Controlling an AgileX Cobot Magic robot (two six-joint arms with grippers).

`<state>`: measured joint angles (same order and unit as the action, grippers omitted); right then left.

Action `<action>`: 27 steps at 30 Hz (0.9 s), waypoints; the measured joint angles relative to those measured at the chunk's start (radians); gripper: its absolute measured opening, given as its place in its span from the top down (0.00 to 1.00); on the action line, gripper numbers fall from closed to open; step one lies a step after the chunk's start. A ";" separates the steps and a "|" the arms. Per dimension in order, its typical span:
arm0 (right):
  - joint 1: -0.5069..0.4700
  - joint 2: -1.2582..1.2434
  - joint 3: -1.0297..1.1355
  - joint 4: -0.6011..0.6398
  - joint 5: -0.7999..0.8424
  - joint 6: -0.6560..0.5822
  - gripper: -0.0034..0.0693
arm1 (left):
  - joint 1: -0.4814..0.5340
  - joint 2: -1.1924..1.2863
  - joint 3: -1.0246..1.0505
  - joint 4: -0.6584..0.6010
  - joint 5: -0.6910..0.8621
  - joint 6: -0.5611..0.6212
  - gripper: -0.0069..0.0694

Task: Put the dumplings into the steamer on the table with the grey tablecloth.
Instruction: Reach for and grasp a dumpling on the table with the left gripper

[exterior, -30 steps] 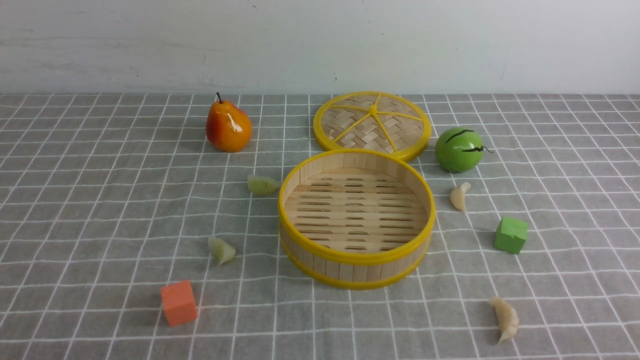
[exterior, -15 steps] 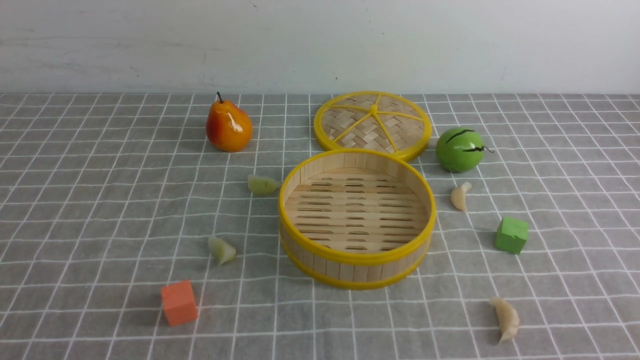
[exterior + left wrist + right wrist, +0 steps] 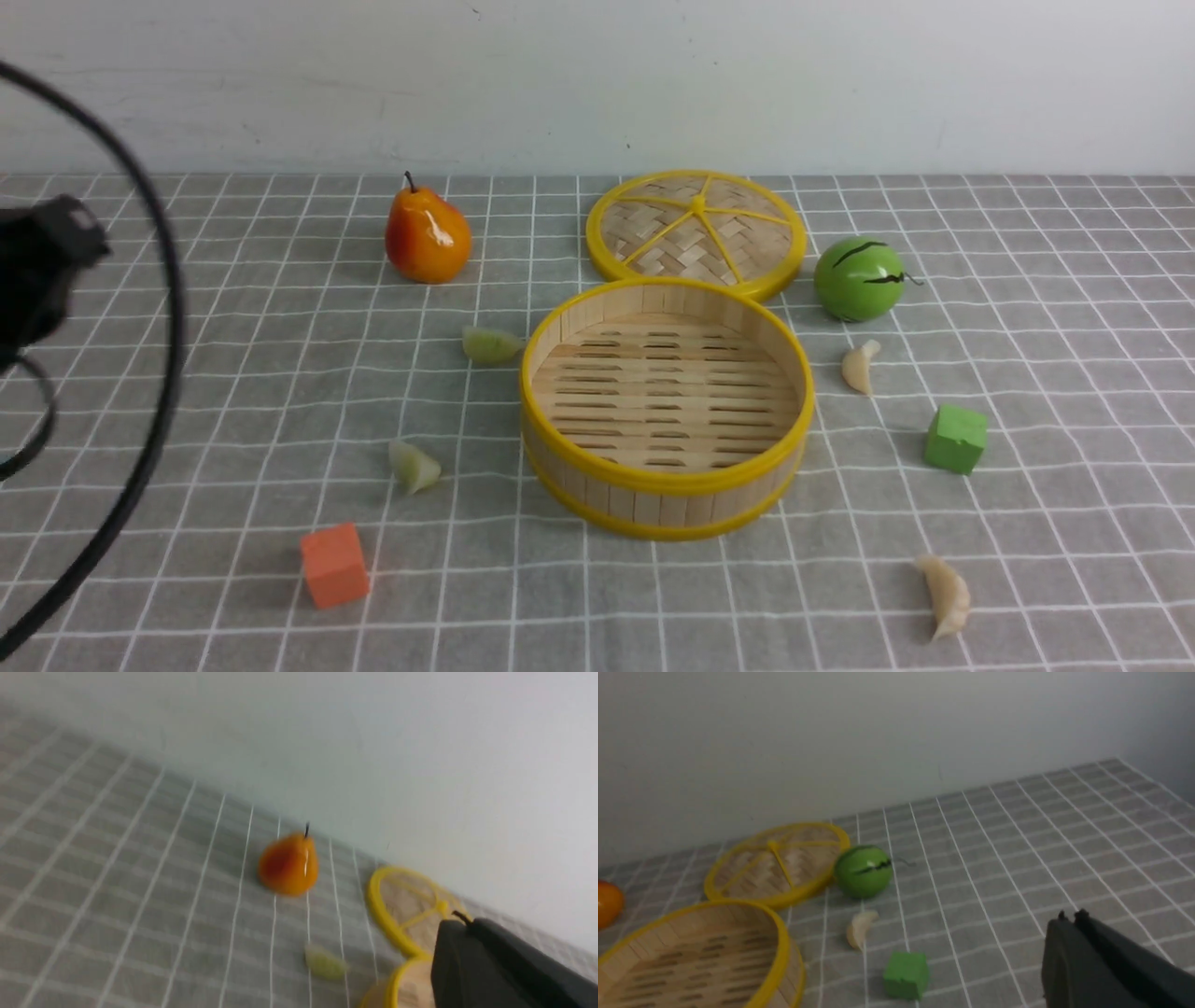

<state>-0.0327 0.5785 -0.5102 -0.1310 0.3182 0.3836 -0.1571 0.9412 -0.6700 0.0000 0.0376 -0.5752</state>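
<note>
The steamer (image 3: 666, 476) stands empty in the middle of the grey tablecloth (image 3: 233, 373). Two greenish dumplings (image 3: 489, 344) (image 3: 413, 466) lie on the cloth to its left. Two cream dumplings (image 3: 859, 366) (image 3: 945, 595) lie to its right. My left arm (image 3: 37, 271) shows blurred at the front view's left edge, far from the dumplings. My left gripper (image 3: 460, 924) is shut and empty, with a greenish dumpling (image 3: 324, 963) and the steamer rim (image 3: 397, 980) beyond it. My right gripper (image 3: 1069, 917) is shut and empty, away from a cream dumpling (image 3: 859, 928) and the steamer (image 3: 775, 938).
The woven lid (image 3: 695, 233) lies flat behind the steamer. An orange pear (image 3: 427, 238) stands at the back left and a green round fruit (image 3: 858, 278) at the back right. A green cube (image 3: 955, 438) sits right of the steamer and an orange cube (image 3: 334, 565) at the front left.
My left arm and its black cable have come into the front view at the left edge. The objects on the cloth have not moved.
</note>
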 joint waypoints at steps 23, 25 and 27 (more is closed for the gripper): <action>0.254 0.414 -0.113 0.349 0.253 -0.528 0.95 | -0.206 0.928 -0.908 0.090 0.674 0.093 0.69; 0.254 0.415 -0.113 0.353 0.246 -0.528 0.95 | -0.206 0.969 -0.939 0.104 0.673 0.076 0.60; 0.254 0.417 -0.113 0.359 0.234 -0.528 0.95 | -0.206 1.068 -1.018 0.130 0.677 0.031 0.44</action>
<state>0.2218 0.9953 -0.6236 0.2280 0.5524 -0.1447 -0.3631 2.0093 -1.6884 0.1297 0.7148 -0.5439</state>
